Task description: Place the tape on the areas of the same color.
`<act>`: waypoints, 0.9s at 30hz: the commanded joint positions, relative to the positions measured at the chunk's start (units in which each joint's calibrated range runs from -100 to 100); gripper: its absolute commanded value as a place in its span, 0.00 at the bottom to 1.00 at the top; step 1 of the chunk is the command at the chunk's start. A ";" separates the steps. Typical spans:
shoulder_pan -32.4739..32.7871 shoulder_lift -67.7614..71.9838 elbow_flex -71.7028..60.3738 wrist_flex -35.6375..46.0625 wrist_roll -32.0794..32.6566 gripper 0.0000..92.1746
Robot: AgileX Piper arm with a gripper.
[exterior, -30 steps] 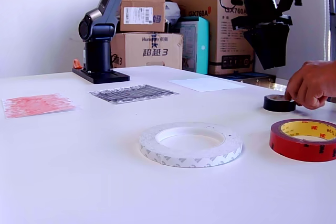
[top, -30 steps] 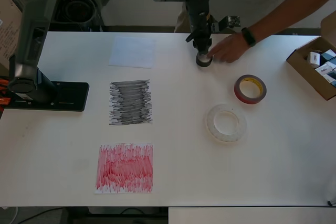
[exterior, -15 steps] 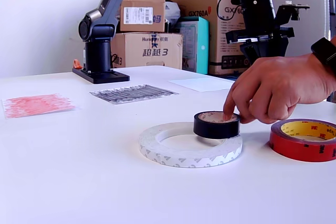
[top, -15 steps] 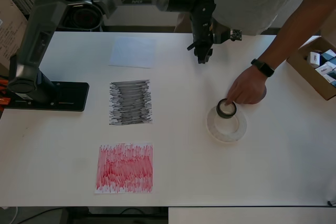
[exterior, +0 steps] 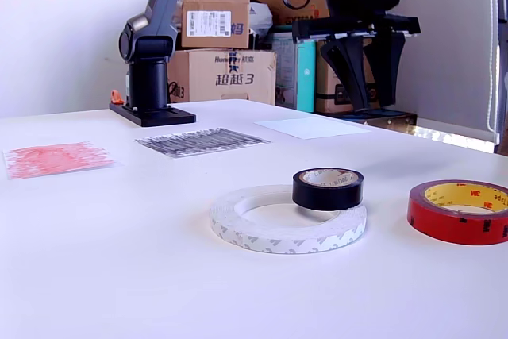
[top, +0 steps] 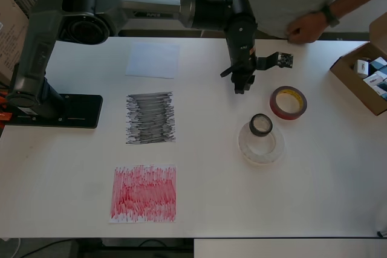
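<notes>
Tool (exterior: 367, 77) hangs above the table (top: 314, 203), fingers spread apart, nothing between them. In the overhead view it sits just up-left of the three rolls.

Where the tape is: black roll (exterior: 328, 189) rests on the rim of the white ring (exterior: 287, 218), overlapping its hole on the side nearest the red roll (exterior: 459, 210). Red roll lies flat on the table just beside the ring; whether they touch, can't tell. None is on a sheet yet.

Risks, my read:
- Black roll is perched on the ring, so it may not sit level. A straight-down grasp could tip it or slide it off the rim.
- Fingers closing low could catch the ring too and drag it along.
- Red roll is close by; a wide approach could knock it.
- Sheets are loose paper and may shift when a roll is set down.
- A person's hand (top: 307, 27) is at the far table edge, near the arm's reach.

Count: 3 rolls (black, red, white). 3 sheets, well apart from the rolls: white sheet (top: 153, 60), black sheet (top: 150, 118), red sheet (top: 144, 193).
</notes>
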 commanded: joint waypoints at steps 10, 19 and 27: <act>-5.67 0.05 -0.78 -0.05 -1.44 0.44; -8.12 2.01 -3.41 -0.31 -0.37 0.44; -9.15 4.07 -5.23 -0.31 4.70 0.44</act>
